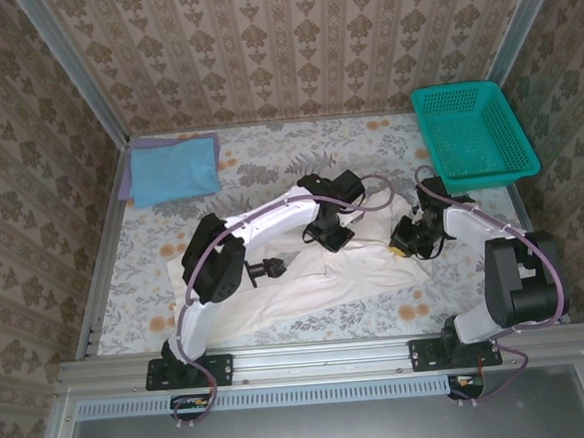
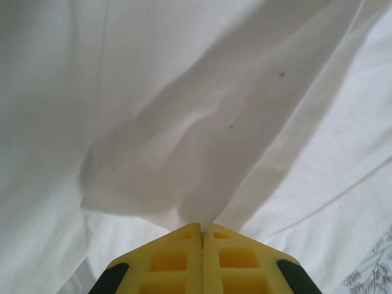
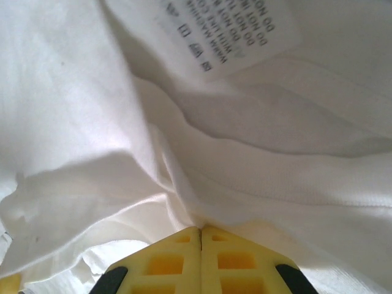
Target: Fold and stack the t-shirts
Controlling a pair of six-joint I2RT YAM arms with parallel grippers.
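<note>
off-white t-shirt — in left hand, right hand (pinched)

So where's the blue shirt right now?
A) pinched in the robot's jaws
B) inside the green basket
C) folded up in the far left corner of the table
C: the light blue shirt lies folded flat in the far left corner of the table, apart from the teal basket; both jaws are shut on the off-white shirt.
</note>
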